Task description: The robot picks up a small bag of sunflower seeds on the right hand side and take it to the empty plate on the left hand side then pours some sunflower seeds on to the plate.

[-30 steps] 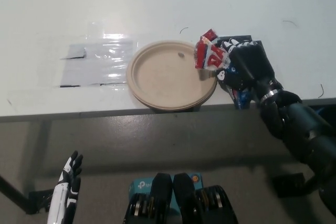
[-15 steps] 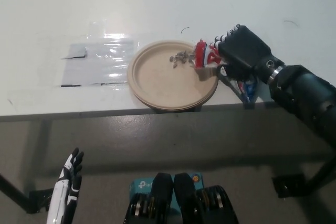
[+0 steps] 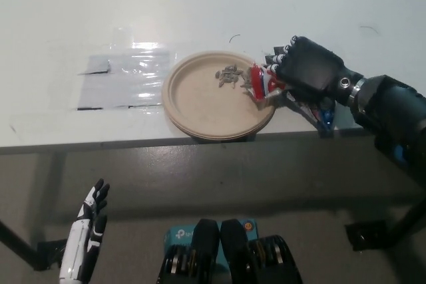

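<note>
The black right robot hand (image 3: 307,71) is turned back-up over the plate's right rim, fingers wrapped around a red-and-white sunflower seed bag (image 3: 260,82) whose mouth tips left and down — toward the tan paper plate (image 3: 200,104). A small heap of seeds (image 3: 229,76) lies on the plate's upper part, just beside the bag. The plate sits at the white bench's (image 3: 200,4) near edge. The white left robot hand (image 3: 90,221) hangs low at lower left — fingers apart, empty.
</note>
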`<state>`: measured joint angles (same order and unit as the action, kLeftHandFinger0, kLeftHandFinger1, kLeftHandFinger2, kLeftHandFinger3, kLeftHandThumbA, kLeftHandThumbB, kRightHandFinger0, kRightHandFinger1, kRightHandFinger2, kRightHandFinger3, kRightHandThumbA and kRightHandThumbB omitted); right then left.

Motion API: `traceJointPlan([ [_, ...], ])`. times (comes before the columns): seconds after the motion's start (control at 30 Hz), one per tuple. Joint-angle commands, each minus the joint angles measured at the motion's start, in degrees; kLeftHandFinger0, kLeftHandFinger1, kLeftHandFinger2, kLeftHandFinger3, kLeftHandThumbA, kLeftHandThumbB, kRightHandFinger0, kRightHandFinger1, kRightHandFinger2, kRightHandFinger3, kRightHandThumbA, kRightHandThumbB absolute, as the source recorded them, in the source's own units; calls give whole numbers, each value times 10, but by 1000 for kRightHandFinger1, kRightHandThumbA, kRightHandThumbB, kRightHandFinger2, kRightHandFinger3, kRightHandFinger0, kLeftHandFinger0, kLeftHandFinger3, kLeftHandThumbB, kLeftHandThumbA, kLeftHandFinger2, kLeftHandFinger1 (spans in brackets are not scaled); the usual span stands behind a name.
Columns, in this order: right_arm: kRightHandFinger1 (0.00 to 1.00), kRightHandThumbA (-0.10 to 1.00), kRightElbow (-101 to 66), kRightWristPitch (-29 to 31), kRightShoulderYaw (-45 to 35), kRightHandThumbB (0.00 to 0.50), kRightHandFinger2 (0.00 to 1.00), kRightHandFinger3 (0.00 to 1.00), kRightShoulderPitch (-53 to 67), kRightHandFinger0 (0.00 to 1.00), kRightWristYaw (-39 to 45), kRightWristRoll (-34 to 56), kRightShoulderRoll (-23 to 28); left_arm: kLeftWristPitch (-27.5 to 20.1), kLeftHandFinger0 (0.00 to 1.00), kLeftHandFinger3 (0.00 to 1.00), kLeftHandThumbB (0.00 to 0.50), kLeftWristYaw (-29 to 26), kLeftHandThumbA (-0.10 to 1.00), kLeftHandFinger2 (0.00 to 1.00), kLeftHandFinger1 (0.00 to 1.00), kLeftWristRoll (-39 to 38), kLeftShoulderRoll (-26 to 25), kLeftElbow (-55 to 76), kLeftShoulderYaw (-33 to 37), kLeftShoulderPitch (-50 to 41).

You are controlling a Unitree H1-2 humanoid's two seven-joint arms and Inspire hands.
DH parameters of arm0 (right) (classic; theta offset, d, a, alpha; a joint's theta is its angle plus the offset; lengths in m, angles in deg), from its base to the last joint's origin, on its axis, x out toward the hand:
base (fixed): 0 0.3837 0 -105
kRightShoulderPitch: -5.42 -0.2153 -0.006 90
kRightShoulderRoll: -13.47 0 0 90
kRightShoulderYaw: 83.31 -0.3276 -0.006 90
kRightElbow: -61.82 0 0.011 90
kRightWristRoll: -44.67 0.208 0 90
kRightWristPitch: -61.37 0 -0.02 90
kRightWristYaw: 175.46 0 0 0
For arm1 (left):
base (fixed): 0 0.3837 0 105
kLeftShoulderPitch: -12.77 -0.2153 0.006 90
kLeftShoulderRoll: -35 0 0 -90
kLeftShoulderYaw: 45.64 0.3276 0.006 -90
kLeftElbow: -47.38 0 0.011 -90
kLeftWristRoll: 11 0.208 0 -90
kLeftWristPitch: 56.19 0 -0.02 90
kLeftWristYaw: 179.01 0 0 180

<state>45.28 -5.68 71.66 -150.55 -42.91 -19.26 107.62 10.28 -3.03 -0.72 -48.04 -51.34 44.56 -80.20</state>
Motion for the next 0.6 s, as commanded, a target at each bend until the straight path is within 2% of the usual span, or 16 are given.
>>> traceJointPlan([
  [0.0,0,-100,-2,-46,33,280,52,77,-60,0,-72,-69,18,4,1000,1000,36,14,1000,1000,1000,-2,-9,20,5,4],
  [0.07,0,-100,-1,-69,62,263,44,50,-70,0,-88,-99,20,4,1000,1000,23,16,1000,1000,1000,-5,-8,21,5,4],
  [0.27,1,-100,-3,-55,79,255,104,50,-82,0,-81,-105,22,10,1000,1000,31,16,1000,1000,1000,5,-9,26,5,2],
  [0.33,6,-100,-7,-61,69,292,143,92,-77,0,-80,-100,24,7,1000,1000,35,17,1000,1000,1000,2,-9,24,6,2],
  [0.37,0,-100,-6,-60,59,297,133,90,-73,0,-83,-90,23,6,1000,1000,35,16,1000,1000,1000,3,-9,23,6,2],
  [0.4,0,-100,0,-59,48,324,114,135,-68,0,-93,-80,21,4,1000,1000,35,16,1000,1000,1000,3,-9,22,5,2],
  [0.47,0,-100,0,-43,25,327,48,136,-61,0,-94,-61,20,4,1000,1000,39,16,1000,1000,1000,4,-10,22,6,1],
  [0.57,0,-100,-1,-11,-30,318,0,17,-43,0,-94,-20,16,6,1000,1000,43,16,1000,1000,1000,4,-10,22,6,-2],
])
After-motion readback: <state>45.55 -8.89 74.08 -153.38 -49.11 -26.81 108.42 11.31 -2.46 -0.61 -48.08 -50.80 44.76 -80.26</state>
